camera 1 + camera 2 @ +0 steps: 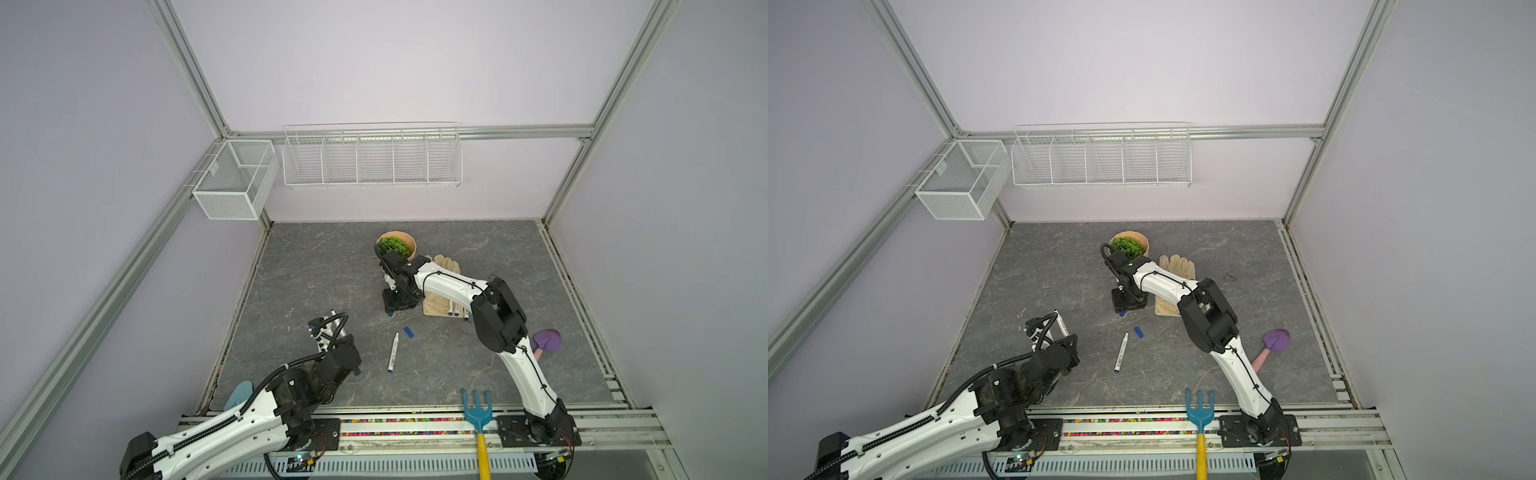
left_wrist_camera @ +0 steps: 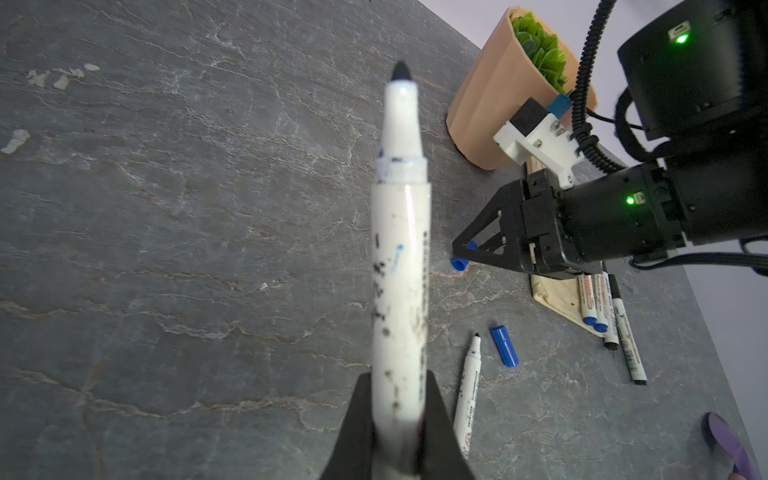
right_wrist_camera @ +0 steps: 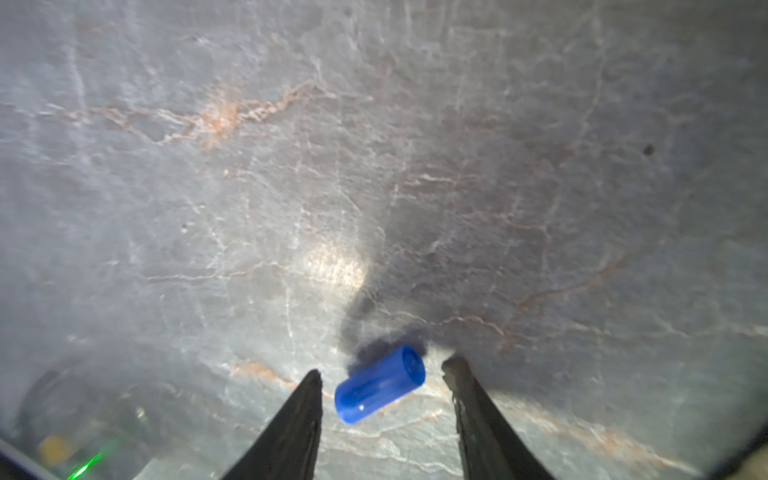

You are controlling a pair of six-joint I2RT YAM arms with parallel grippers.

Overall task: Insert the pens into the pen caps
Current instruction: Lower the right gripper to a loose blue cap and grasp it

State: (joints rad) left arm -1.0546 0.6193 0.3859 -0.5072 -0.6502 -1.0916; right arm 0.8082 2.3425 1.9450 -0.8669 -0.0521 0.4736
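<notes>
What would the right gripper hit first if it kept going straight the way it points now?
Probably the grey tabletop. The right gripper points down at it, and the blue cap lies on it between the open jaws, so the tips would likely pass either side of the cap. How much gap remains is hard to judge.

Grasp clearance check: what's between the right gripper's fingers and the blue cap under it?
Bare table only. Right wrist view: blue cap lies between the fingers of the open right gripper, touching neither.

Grey tabletop (image 1: 332, 270): pen (image 1: 393, 351), cap (image 1: 409, 332), pot (image 1: 409, 243), glove (image 1: 448, 264)
</notes>
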